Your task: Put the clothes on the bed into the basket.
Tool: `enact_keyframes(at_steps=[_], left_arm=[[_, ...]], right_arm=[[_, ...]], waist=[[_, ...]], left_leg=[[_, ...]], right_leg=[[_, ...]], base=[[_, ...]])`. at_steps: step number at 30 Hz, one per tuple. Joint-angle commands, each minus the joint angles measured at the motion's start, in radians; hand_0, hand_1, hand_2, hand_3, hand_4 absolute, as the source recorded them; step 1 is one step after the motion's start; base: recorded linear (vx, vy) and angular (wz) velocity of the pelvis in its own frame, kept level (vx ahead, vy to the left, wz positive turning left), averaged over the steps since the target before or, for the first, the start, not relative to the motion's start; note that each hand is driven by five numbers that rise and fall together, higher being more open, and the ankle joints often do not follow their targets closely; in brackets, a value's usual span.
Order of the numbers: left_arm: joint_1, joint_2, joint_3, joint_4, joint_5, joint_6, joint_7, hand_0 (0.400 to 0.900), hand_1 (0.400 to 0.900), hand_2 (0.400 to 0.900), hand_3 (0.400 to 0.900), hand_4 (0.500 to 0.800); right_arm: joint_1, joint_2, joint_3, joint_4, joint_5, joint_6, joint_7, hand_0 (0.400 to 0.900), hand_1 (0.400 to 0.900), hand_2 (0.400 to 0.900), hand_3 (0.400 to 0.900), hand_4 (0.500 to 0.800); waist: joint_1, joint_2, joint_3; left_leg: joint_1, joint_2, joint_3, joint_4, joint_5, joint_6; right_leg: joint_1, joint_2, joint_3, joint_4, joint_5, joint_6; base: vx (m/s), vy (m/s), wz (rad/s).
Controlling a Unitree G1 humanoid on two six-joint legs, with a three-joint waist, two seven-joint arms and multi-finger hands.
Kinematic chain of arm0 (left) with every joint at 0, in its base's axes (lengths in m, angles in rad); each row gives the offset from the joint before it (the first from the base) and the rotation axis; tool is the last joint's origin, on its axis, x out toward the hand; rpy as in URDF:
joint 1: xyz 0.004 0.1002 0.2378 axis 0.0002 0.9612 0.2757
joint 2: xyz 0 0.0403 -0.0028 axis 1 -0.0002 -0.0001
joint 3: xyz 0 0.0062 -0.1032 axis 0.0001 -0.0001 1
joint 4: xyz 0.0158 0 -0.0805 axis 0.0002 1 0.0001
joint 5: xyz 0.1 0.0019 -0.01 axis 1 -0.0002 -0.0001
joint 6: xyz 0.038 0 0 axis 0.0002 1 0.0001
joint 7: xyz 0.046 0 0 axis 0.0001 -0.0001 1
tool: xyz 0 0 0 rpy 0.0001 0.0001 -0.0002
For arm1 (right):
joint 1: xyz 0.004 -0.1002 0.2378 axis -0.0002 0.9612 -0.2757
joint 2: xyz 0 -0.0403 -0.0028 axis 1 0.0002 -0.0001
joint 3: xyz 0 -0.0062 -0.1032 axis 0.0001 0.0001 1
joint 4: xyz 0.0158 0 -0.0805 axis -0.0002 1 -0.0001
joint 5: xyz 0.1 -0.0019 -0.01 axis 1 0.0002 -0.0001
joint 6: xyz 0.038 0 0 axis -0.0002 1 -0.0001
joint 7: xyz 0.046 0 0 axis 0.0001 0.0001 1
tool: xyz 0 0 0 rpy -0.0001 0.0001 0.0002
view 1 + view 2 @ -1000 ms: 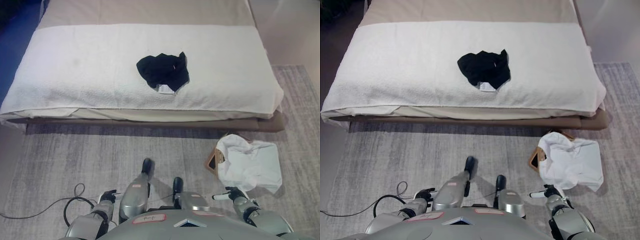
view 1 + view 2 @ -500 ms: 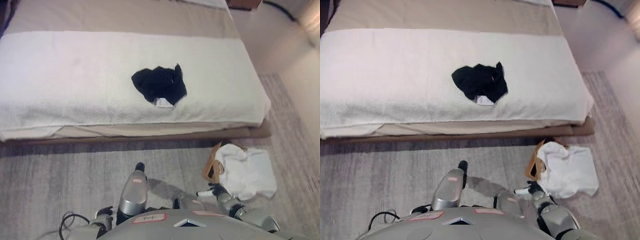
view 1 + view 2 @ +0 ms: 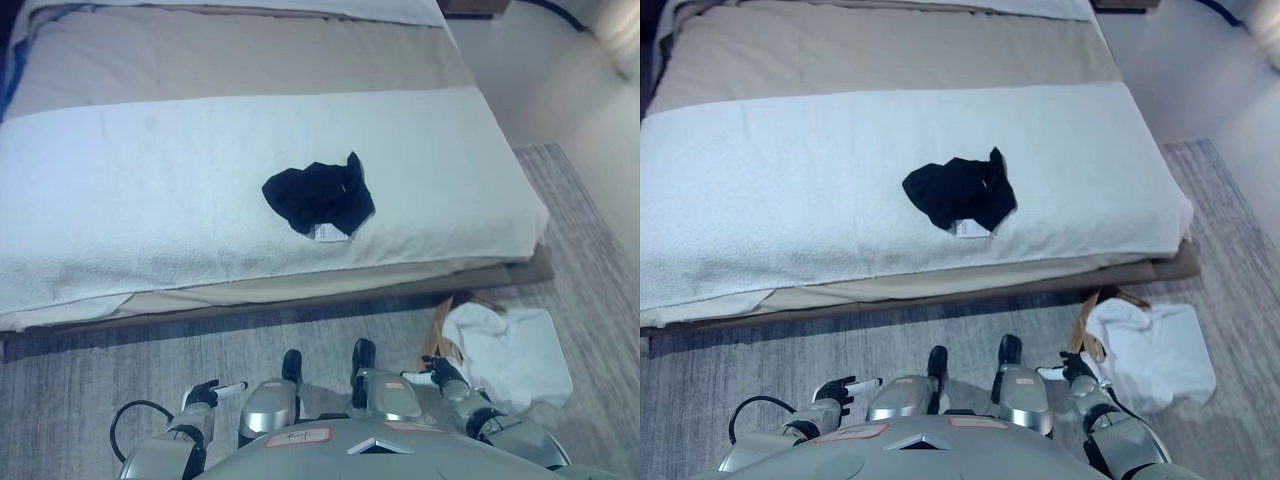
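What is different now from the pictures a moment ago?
Mostly the camera moved, so the whole scene shifted. Both hands are low and hold nothing, as before: left hand, right hand beside the basket. The black garment still lies on the bed, and the white cloth still drapes the basket.

left hand [image 3: 840,388] low, right hand [image 3: 1072,370] low — fingers relaxed
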Motion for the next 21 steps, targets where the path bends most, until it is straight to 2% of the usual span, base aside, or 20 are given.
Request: enact_keyframes(at_steps=[1,4,8,10,12,14,15,17,19,21], left_arm=[[0.041,0.017,0.012,0.035,0.043,0.008,0.027,0.900,0.900,0.900,0.900,0.800],[0.056,0.009,0.022,0.047,0.034,0.000,0.046,0.900,0.900,0.900,0.900,0.800],[0.067,-0.004,0.016,0.064,0.044,0.004,0.038,0.900,0.900,0.900,0.900,0.800],[0.064,-0.002,0.004,0.045,0.054,0.005,0.038,0.900,0.900,0.900,0.900,0.800],[0.059,-0.002,-0.005,0.013,0.049,0.002,0.038,0.900,0.900,0.900,0.900,0.800],[0.061,-0.004,-0.004,0.000,0.028,-0.001,0.035,0.900,0.900,0.900,0.900,0.800],[0.064,-0.003,-0.003,0.003,0.020,0.000,0.034,0.900,0.900,0.900,0.900,0.800],[0.076,-0.002,-0.002,0.003,0.018,0.002,0.040,0.900,0.900,0.900,0.900,0.800],[0.087,-0.002,-0.006,-0.005,0.019,0.002,0.051,0.900,0.900,0.900,0.900,0.800],[0.087,-0.003,-0.005,-0.001,0.014,0.005,0.068,0.900,0.900,0.900,0.900,0.800]], right_arm=[[-0.026,-0.070,0.042,-0.040,-0.093,0.023,-0.045,0.900,0.900,0.900,0.900,0.800],[-0.082,-0.095,0.062,-0.074,-0.099,0.016,-0.042,0.900,0.900,0.900,0.900,0.800],[-0.112,-0.121,0.066,-0.121,-0.078,0.001,-0.045,0.900,0.900,0.900,0.900,0.800],[-0.120,-0.134,0.074,-0.163,-0.070,0.001,-0.045,0.900,0.900,0.900,0.900,0.800],[-0.131,-0.157,0.074,-0.203,-0.060,-0.004,-0.047,0.900,0.900,0.900,0.900,0.800],[-0.156,-0.186,0.075,-0.235,-0.063,-0.001,-0.045,0.900,0.900,0.900,0.900,0.800],[-0.166,-0.196,0.078,-0.247,-0.071,0.003,-0.044,0.900,0.900,0.900,0.900,0.800],[-0.195,-0.224,0.083,-0.302,-0.095,0.007,-0.060,0.900,0.900,0.900,0.900,0.800],[-0.230,-0.248,0.099,-0.354,-0.128,0.009,-0.069,0.900,0.900,0.900,0.900,0.800],[-0.306,-0.268,0.142,-0.374,-0.171,0.013,-0.073,0.900,0.900,0.900,0.900,0.800]], waist=[[0.030,0.003,0.029],[0.035,0.012,0.004],[0.036,0.024,-0.018],[0.042,0.017,-0.001],[0.061,0.011,0.035],[0.082,0.007,0.056],[0.085,0.007,0.058],[0.094,0.009,0.049],[0.114,0.022,0.048],[0.136,0.044,0.048]], left_leg=[[0.025,-0.029,0.010,-0.004,0.001,-0.101],[0.013,-0.009,-0.001,-0.004,-0.008,-0.118],[0.029,0.024,0.002,0.036,-0.039,-0.130],[-0.016,0.012,0.018,0.210,-0.055,-0.148],[-0.096,-0.007,0.019,0.373,-0.020,-0.159],[-0.154,-0.030,0.010,0.468,0.001,-0.151],[-0.182,-0.025,0.024,0.465,0.002,-0.147],[-0.227,0.003,0.050,0.347,0.005,-0.141],[-0.227,0.033,0.043,0.220,0.067,-0.148],[-0.234,0.064,0.014,0.083,0.146,-0.161]], right_leg=[[-0.025,-0.010,-0.024,-0.003,0.160,-0.004],[-0.001,-0.002,-0.037,-0.019,0.159,-0.015],[0.027,0.032,-0.039,0.008,0.102,-0.047],[0.056,0.042,-0.032,0.020,0.070,-0.069],[0.085,0.046,-0.031,0.030,0.046,-0.088],[0.107,0.054,-0.032,0.041,0.023,-0.108],[0.117,0.054,-0.034,0.041,0.016,-0.107],[0.139,0.067,-0.031,0.038,-0.010,-0.100],[0.158,0.092,-0.008,0.047,-0.034,-0.101],[0.171,0.118,0.022,0.062,-0.065,-0.102]], base=[[0.19,-0.216,0.29],[0.19,-0.227,0.39],[0.19,-0.222,-0.05],[0.11,-0.227,-0.12],[0.03,-0.199,-0.10],[0.07,-0.154,-0.13],[0.14,-0.080,-0.11],[0.24,-0.017,-0.26],[0.27,0.045,-0.49],[0.22,0.070,-0.52]])
